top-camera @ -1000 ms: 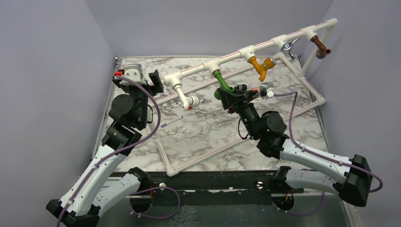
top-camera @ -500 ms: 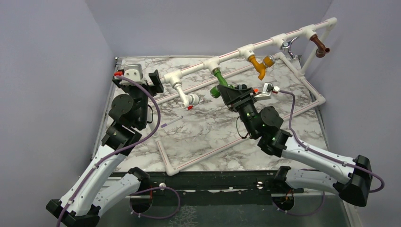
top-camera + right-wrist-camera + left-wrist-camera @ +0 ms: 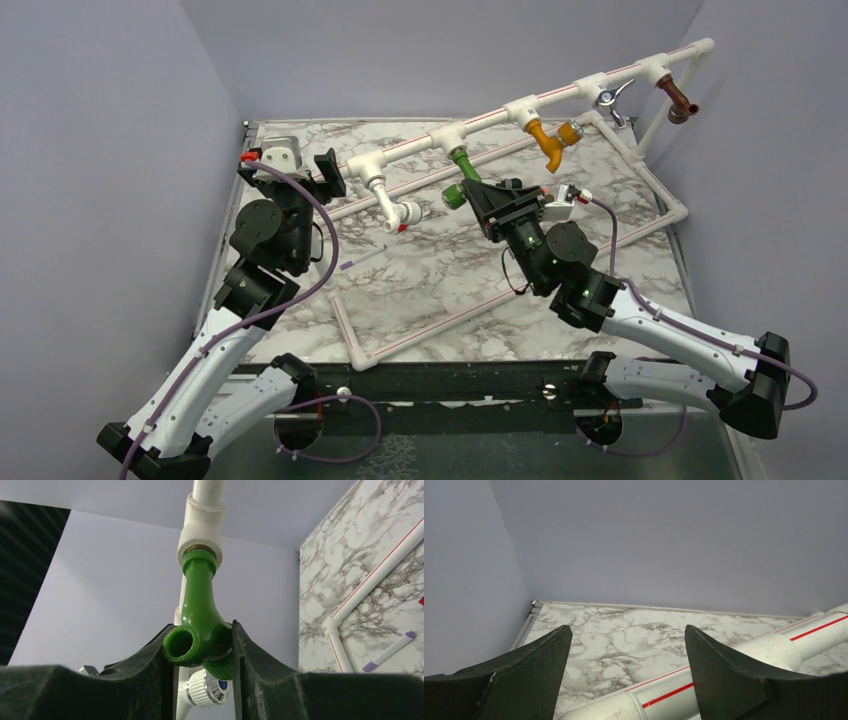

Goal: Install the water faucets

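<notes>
The bright green faucet (image 3: 461, 172) hangs from a white tee on the long pipe frame (image 3: 490, 119), its threaded end in the tee. In the right wrist view the green faucet (image 3: 197, 605) sits between my fingers, spout opening toward the camera. My right gripper (image 3: 480, 197) (image 3: 201, 630) is shut on its lower bend. My left gripper (image 3: 326, 170) (image 3: 626, 630) is open at the pipe's left end, with the red-striped pipe (image 3: 724, 672) low between the jaws and behind the right finger.
A white faucet (image 3: 394, 204), a yellow one (image 3: 550, 141), a chrome one (image 3: 611, 97) and a brown one (image 3: 679, 99) hang on the same pipe. A purple-tipped white stick (image 3: 361, 258) lies on the marble table (image 3: 440, 280). Grey walls stand close around.
My right wrist has turned with the green faucet in its grip, and the knob has swung left. The right arm has shifted slightly. The left arm has not moved.
</notes>
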Action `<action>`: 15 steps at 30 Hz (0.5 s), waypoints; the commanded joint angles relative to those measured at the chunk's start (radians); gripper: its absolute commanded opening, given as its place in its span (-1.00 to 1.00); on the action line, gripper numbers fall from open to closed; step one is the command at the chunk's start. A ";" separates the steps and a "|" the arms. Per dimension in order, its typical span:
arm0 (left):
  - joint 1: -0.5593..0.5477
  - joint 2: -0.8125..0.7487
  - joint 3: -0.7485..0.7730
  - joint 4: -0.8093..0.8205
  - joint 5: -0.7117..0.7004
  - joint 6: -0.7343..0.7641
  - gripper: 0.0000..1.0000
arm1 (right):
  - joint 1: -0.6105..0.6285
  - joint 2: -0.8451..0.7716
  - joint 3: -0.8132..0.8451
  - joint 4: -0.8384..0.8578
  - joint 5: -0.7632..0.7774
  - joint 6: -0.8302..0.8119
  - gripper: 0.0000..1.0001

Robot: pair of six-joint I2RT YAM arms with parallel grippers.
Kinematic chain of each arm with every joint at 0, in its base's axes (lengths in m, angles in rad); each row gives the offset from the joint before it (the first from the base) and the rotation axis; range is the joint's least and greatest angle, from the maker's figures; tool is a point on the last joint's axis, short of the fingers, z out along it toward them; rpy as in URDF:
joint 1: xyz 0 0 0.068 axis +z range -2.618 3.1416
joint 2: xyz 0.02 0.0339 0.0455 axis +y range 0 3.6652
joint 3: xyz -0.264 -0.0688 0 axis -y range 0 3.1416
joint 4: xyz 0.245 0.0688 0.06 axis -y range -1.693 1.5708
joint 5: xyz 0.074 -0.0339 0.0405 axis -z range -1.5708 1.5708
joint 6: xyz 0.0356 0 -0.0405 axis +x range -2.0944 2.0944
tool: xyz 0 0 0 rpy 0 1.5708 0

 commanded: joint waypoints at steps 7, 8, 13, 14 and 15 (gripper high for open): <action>-0.002 0.014 -0.020 -0.089 0.027 -0.005 0.68 | -0.018 -0.014 0.040 0.032 0.044 0.311 -0.99; -0.002 0.015 -0.020 -0.090 0.027 -0.003 0.68 | -0.018 -0.013 0.042 0.031 0.042 0.286 -0.98; -0.002 0.018 -0.020 -0.091 0.029 -0.003 0.68 | -0.018 -0.020 0.054 -0.002 0.034 0.194 -0.41; -0.002 0.018 -0.020 -0.090 0.028 -0.002 0.68 | -0.018 -0.024 0.051 -0.001 0.034 0.181 -0.30; -0.002 0.018 -0.020 -0.090 0.028 -0.002 0.68 | -0.018 -0.029 0.049 -0.001 0.034 0.165 -0.21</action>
